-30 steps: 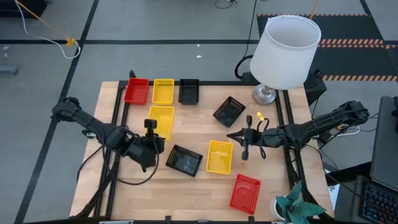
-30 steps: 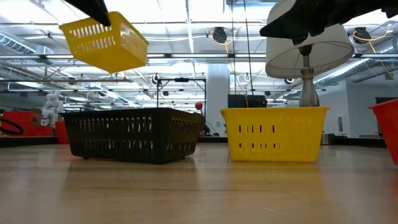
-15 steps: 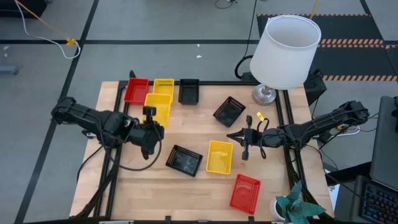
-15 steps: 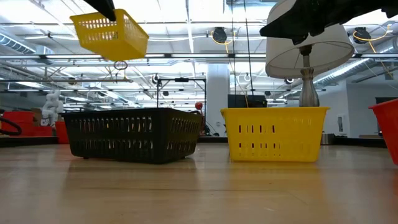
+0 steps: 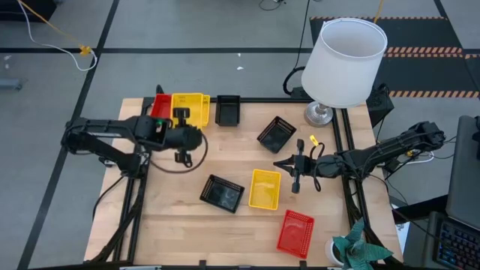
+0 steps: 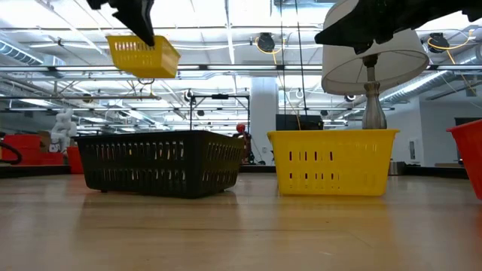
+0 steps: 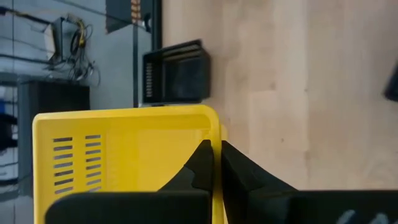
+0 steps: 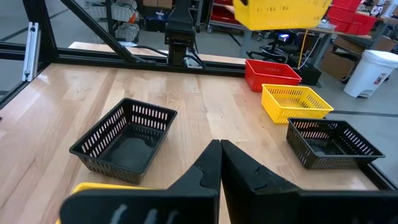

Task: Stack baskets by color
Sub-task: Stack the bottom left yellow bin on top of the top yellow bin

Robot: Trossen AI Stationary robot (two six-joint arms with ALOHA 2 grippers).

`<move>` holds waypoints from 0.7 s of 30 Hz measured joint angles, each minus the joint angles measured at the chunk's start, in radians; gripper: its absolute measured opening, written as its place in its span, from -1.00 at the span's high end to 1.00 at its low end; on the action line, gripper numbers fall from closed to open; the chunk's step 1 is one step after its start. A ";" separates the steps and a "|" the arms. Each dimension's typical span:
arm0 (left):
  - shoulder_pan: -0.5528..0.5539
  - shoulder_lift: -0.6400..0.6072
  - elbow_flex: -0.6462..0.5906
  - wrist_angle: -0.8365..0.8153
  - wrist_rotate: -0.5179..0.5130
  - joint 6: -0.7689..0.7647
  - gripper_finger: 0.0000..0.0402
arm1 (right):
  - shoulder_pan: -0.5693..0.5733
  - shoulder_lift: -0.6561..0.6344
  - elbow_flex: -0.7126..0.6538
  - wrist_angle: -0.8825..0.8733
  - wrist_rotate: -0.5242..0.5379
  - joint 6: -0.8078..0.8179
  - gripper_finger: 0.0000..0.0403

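Note:
My left gripper [image 5: 183,124] is shut on a yellow basket [image 5: 191,109] and carries it in the air over the back-left row. In that row a red basket [image 8: 270,73], a yellow basket [image 8: 292,101] and a black basket [image 5: 227,109] stand on their bases. On the table there are also two more black baskets [image 5: 276,133] [image 5: 222,193], a yellow one [image 5: 264,188] and a red one [image 5: 295,232]. My right gripper [image 5: 281,163] hangs shut and empty at mid-table right. My left gripper pinches one side wall of the yellow basket at its rim [image 7: 216,134], near a corner, with one finger [image 7: 200,163] inside and the other outside. The fingers slant down from the near left. The basket [image 6: 143,56] hangs clear of the table, mouth up, slightly tilted.
A large white lamp [image 5: 343,64] stands at the back right corner. A small yellow object [image 5: 313,140] lies beside my right arm. A green plant [image 5: 358,251] sits at the near right corner. The wood in the near left part of the table is bare.
My left gripper has swung toward the table's far edge and risen a little, still shut on the yellow basket. The basket has gone with it from left of centre to above the back-left row, turning about somewhat and staying clear of the table.

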 joint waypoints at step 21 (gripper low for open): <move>0.280 0.000 -0.001 0.214 0.233 0.339 0.93 | 0.000 0.000 0.000 -0.011 -0.003 0.000 1.00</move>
